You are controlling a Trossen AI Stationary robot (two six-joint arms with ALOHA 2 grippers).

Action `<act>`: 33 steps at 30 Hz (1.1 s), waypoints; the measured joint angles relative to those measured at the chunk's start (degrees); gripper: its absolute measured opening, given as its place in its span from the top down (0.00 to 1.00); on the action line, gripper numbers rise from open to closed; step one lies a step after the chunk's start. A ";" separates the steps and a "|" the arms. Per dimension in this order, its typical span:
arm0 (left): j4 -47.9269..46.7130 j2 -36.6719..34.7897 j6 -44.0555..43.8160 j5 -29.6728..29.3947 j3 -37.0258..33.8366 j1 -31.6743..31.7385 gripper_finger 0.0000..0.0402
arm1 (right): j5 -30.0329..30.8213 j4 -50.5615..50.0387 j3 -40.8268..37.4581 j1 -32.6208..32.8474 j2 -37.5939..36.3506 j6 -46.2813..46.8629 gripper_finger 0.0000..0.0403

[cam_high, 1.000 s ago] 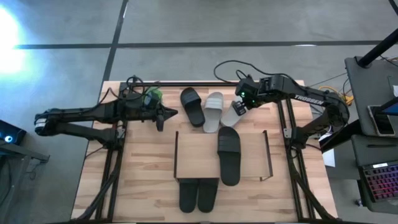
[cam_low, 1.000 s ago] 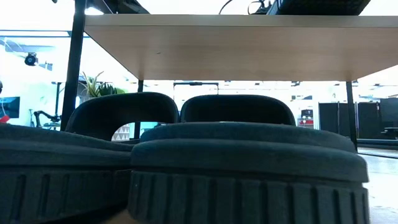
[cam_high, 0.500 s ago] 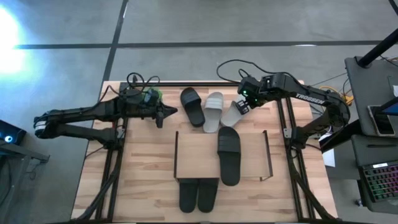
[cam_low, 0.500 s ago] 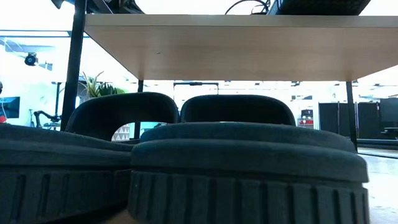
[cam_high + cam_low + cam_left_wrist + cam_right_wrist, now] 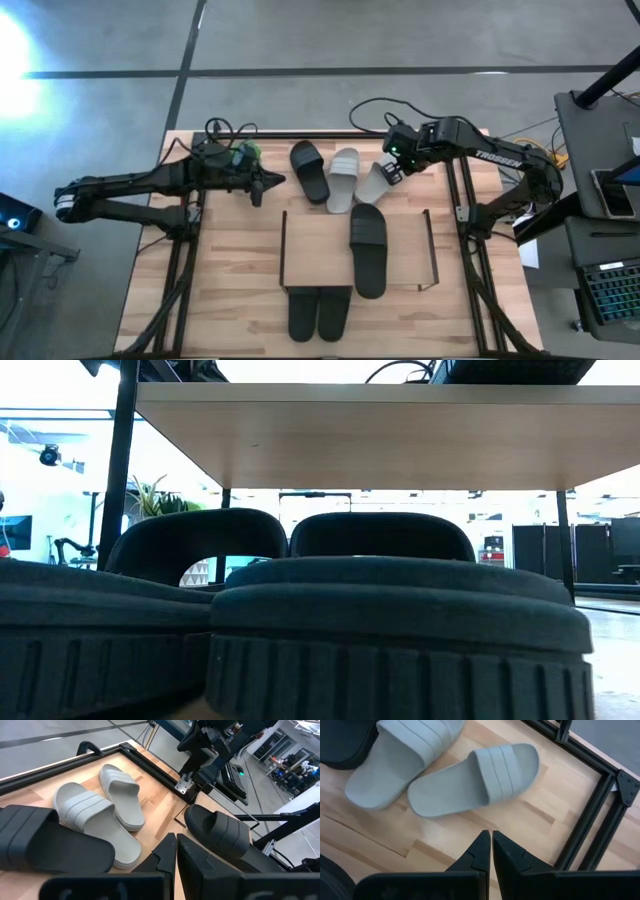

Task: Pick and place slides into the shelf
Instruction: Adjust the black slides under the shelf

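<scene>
Grey floor surrounds the wooden desk (image 5: 230, 300), with the shelf (image 5: 357, 248) as landmark near its front middle. Left of the shelf and farther back, the left gripper (image 5: 258, 187) hangs with jaws pressed together, empty. Two dark slides (image 5: 319, 313) sit at the shelf's front edge, partly under it. Behind the shelf lie a black slide (image 5: 309, 170) and two grey slides (image 5: 343, 179), touching. Another black slide (image 5: 367, 249) rests on the shelf's plank. Right of the grey pair, behind the shelf, the right gripper (image 5: 391, 175) hovers, jaws closed, holding nothing. These slides look light, foamy and bendable; the broad strap seems the best hold.
</scene>
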 joint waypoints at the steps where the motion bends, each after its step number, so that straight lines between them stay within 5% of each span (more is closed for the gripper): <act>1: 0.01 -0.03 -0.01 0.14 0.00 0.00 1.00 | 0.02 -0.09 -0.01 0.00 0.00 0.01 0.97; 33: -0.03 -0.03 0.10 2.29 0.00 0.00 1.00 | 0.04 -0.26 -0.03 5.22 -2.54 7.70 0.97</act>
